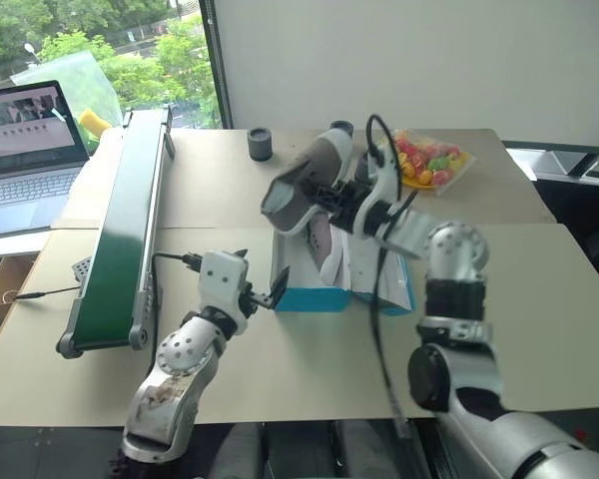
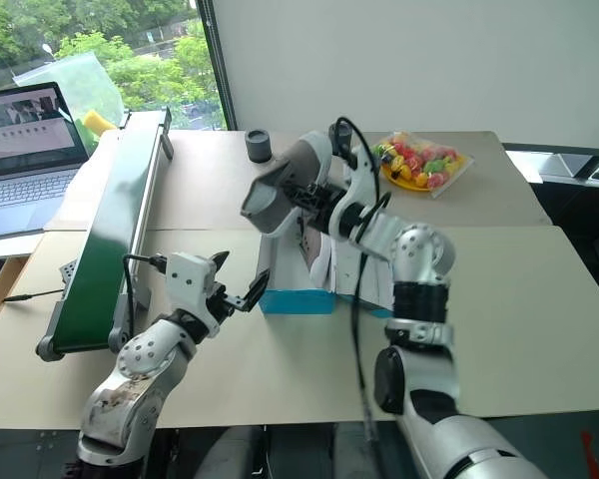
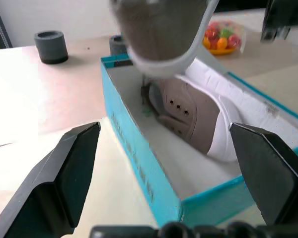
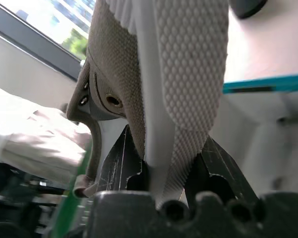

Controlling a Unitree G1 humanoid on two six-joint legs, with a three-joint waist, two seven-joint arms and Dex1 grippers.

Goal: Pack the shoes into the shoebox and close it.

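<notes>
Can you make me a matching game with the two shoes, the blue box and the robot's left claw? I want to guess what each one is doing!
1. held shoe
2. second shoe
3. shoebox
4. left gripper

a. open lid, on the table
b. lying inside the box
c. open, beside the box's end
d. pinched in the right gripper, above the box

Pairs: 1-d, 2-b, 3-a, 4-c

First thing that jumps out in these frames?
A grey shoe held up over the open turquoise shoebox at mid-table, pinched in the right end effector. The other shoe already lies in the box. Left end effector sits open at the box's near-left corner.
</notes>
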